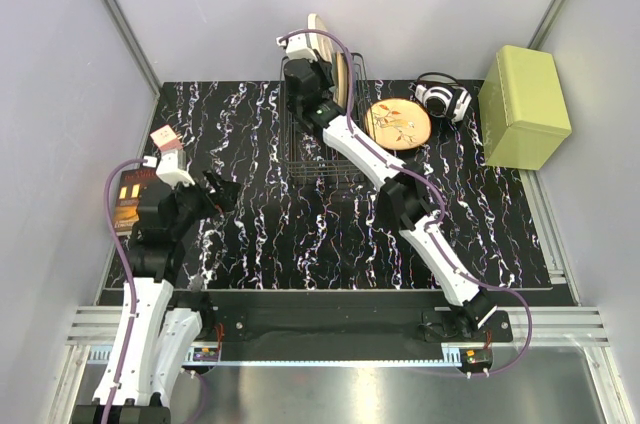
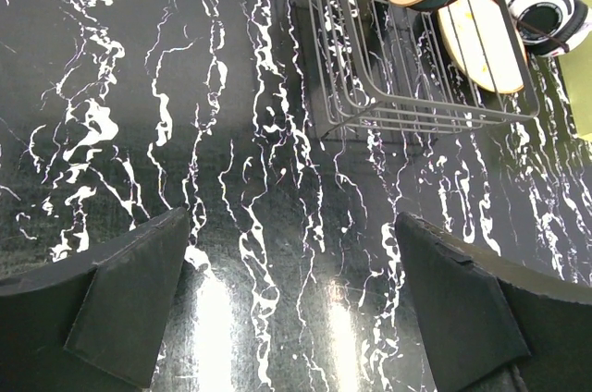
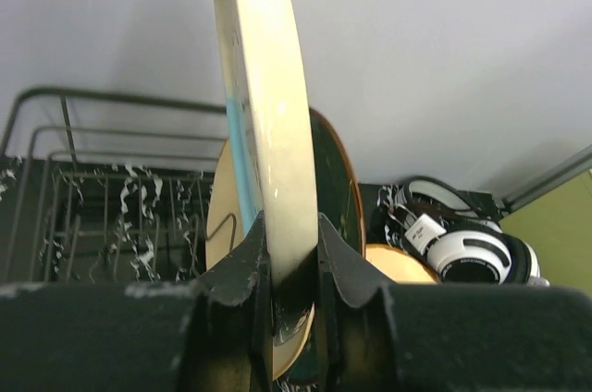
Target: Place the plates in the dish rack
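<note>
Left end effector (image 2: 289, 244) hangs released over the desk's left half, holding nothing. Dish rack (image 1: 300, 169) sits at the middle of the far edge. Right end effector (image 3: 291, 253) is clenched on the cream plate (image 3: 264, 87), pinching its rim. The plate is upright on edge above the rack, racked plates (image 3: 335, 189) just beside it. Orange plate (image 1: 397, 124) lies flat right of the rack. I'd judge these stiff, glazed-slick, chip-prone, weighty: rim grip only, lower gently.

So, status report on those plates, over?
Left jaws open, empty. Right jaws shut on cream plate, upright at rack's far end. One orange plate flat on table beside rack. Headphones near it.
</note>
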{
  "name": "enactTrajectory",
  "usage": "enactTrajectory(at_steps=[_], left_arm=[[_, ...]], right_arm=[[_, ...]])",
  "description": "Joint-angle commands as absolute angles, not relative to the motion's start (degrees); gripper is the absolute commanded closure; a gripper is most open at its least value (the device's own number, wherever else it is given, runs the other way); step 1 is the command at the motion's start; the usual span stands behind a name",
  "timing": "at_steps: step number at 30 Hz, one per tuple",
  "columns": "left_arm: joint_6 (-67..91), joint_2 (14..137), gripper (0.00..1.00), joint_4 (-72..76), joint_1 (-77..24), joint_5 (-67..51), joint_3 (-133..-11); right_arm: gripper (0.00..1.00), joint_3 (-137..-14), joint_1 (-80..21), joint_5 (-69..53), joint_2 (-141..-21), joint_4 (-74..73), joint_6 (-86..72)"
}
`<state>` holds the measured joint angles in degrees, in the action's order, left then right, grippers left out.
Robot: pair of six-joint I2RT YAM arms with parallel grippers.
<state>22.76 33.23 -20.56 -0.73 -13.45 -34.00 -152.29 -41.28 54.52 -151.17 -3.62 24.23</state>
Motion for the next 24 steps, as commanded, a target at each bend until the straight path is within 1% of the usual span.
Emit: enactTrajectory(at_steps=[1, 8, 24], left_arm=[[23.73, 33.31, 0.01, -16.00, -0.44, -14.76, -33.31], [23.64, 31.82, 0.01, -16.17, -0.35, -14.59, -32.52], [23.82, 30.76, 0.01, -16.00, -0.18, -14.33, -30.94]], right_arm=[[1.00, -155.92, -41.92, 57.21, -147.57, 11.34, 27.78], [1.00, -155.66, -42.10, 58.80, -147.57, -1.65, 18.64], [1.00, -155.22, -44.21, 57.22, -148.01, -8.35, 13.89]])
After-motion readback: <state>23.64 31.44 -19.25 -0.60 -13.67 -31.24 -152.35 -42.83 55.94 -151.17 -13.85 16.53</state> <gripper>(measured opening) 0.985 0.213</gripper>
